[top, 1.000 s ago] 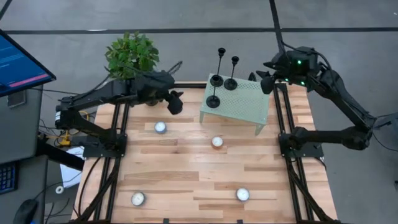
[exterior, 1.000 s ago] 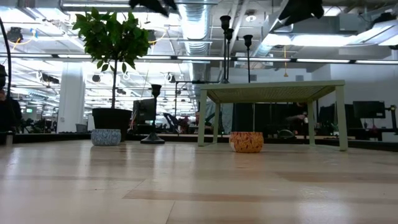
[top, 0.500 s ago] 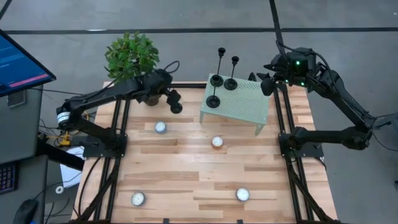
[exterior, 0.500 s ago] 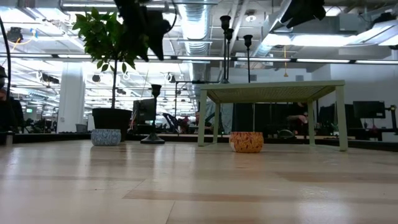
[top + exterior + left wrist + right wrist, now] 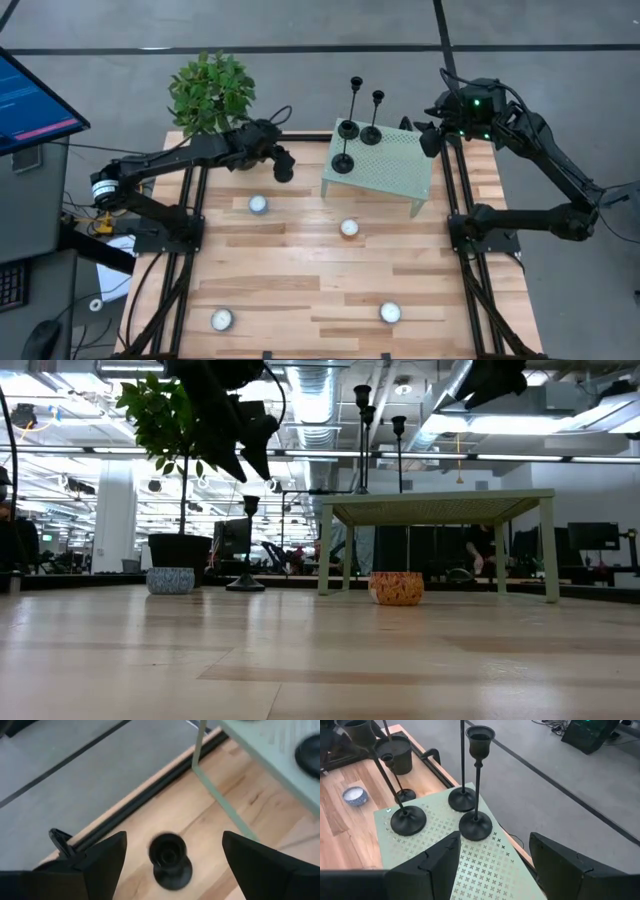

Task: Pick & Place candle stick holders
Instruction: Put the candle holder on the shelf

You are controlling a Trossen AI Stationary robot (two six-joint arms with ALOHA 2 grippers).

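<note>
Since the earlier frame the left gripper (image 5: 283,166) had dropped lower over the desk's far edge, its fingers (image 5: 102,857) spread wide apart, straddling from above the one candle stick holder (image 5: 170,860) that stood on the bare wood.

Nearest, along the desk's (image 5: 300,290) near edge, two tealights (image 5: 221,320) (image 5: 389,313) sat well apart, with open wood between and around them. Farther in, around the middle of the desk, a blue-grey tealight (image 5: 258,204) and an orange one (image 5: 348,228) left a broad clear band of boards toward the near edge.

Beyond those stood the small green table (image 5: 400,170), set toward the desk's far edge. Three candle stick holders were grouped at its far left corner: one (image 5: 343,163) close to the table's left edge, two taller ones (image 5: 348,128) (image 5: 371,134) by its far edge, bases near but apart. The table's right half lay bare.

That floor-level holder (image 5: 246,550) stood upright between the green table's left legs and the potted plant (image 5: 210,92) at the desk's far left corner, close to the desk's far edge rail.

Farthest, the right gripper (image 5: 427,134) hung by the table's far right corner, fingers (image 5: 432,865) parted and holding nothing.
</note>
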